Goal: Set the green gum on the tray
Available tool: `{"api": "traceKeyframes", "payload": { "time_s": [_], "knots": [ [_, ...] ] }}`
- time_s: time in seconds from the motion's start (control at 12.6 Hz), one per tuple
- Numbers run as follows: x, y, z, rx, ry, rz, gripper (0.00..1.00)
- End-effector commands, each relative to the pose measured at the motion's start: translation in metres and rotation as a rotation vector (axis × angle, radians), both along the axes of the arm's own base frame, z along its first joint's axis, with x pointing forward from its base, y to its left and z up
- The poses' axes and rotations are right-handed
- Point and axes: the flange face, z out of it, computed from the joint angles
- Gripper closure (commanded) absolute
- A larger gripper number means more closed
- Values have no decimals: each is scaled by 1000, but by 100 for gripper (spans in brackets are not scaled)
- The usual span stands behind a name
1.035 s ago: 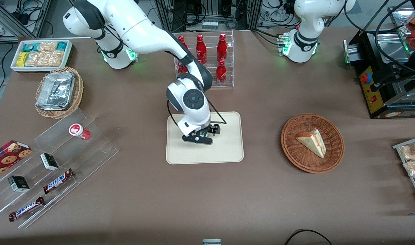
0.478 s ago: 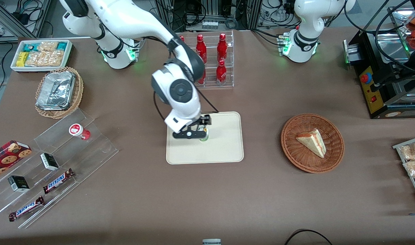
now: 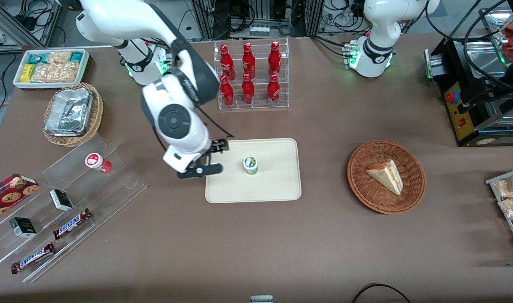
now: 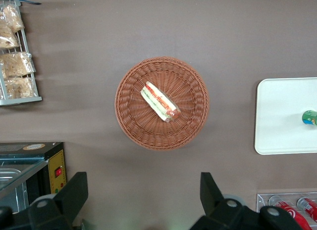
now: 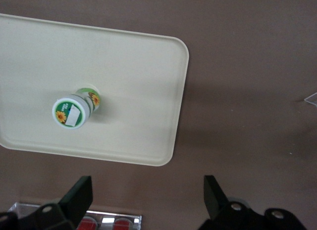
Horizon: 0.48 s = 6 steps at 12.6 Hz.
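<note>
The green gum (image 3: 250,164) stands upright on the tray (image 3: 277,185), near the middle of the tray's surface, its white lid with the green and yellow mark facing up. In the right wrist view the same bottle (image 5: 74,110) rests on the cream tray (image 5: 138,91) with bare tray surface all around it. The left wrist view catches the bottle (image 4: 310,117) at the edge of the picture, on the tray (image 4: 277,116).

The gripper (image 3: 204,158) hangs above the desk (image 3: 256,235) at the tray's edge toward the working arm's end, apart from the gum and holding nothing. Its fingers (image 5: 214,193) are spread wide, as the right wrist view shows, with bare brown desk between them.

A clear rack of red bottles (image 3: 252,78) stands farther from the front camera than the tray. A round wicker basket (image 3: 386,176) holding a wedge of sandwich (image 3: 385,175) lies toward the parked arm's end of the desk. Toward the working arm's end, a clear acrylic stepped stand (image 3: 67,202) carries a red bottle with a red-marked white lid (image 3: 97,162), two chocolate bars (image 3: 71,223) and small dark boxes (image 3: 61,199). A white bin of snack packets (image 3: 51,67) and a wicker basket of foil trays (image 3: 71,113) lie farther from the front camera than the stand.
</note>
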Motion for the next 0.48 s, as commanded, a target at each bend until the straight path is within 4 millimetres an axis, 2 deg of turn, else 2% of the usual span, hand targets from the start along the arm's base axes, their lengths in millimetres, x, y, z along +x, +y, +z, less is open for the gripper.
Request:
{"api": "traceKeyframes", "payload": {
  "time_s": [0.0,0.24,0.4],
  "knots": [
    [-5,-58,37,50,23,-48,0],
    [6,-139,65,86,-3,-106,0],
    [1,-195,75,89,-1,-168,0]
  ]
}}
